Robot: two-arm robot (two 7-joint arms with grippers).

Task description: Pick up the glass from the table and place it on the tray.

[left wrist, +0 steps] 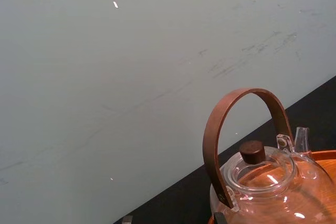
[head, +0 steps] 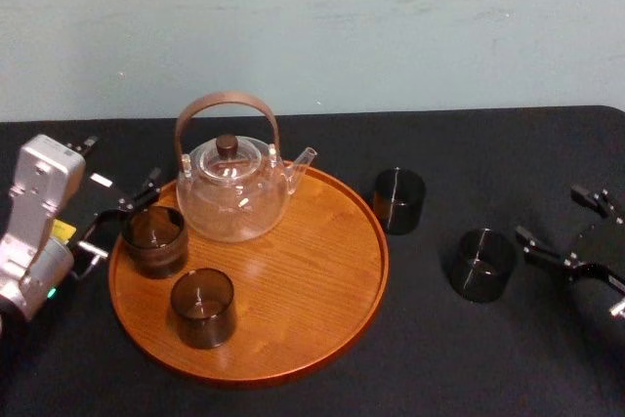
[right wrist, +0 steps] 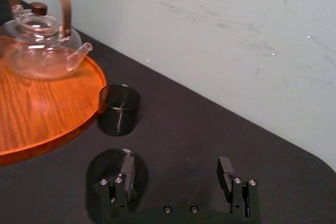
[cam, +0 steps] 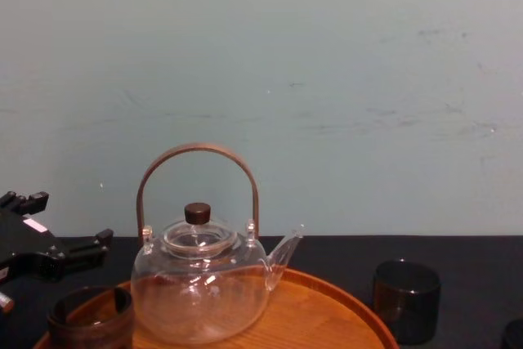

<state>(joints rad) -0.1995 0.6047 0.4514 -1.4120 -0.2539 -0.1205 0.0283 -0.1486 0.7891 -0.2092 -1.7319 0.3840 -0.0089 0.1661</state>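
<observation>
Two dark glasses stand on the black table (head: pixel 459 358): one (head: pixel 398 200) just off the right rim of the tray (head: pixel 322 310), the other (head: pixel 481 264) farther right. My right gripper (head: pixel 559 220) is open just right of that farther glass (right wrist: pixel 107 182); in the right wrist view the glass sits by one finger (right wrist: pixel 126 169), outside the gap. On the round wooden tray two more dark glasses (head: pixel 153 238) (head: pixel 202 307) stand beside a clear teapot (head: pixel 234 187). The left gripper (head: pixel 119 220) is open at the tray's left edge, beside the nearer tray glass (cam: pixel 90 316).
The teapot (left wrist: pixel 262 182) has a tall brown hoop handle (head: pixel 227 104) and its spout points toward the near table glass (right wrist: pixel 119 108). A pale wall closes the table's far side. Bare black table lies in front of and to the right of the tray.
</observation>
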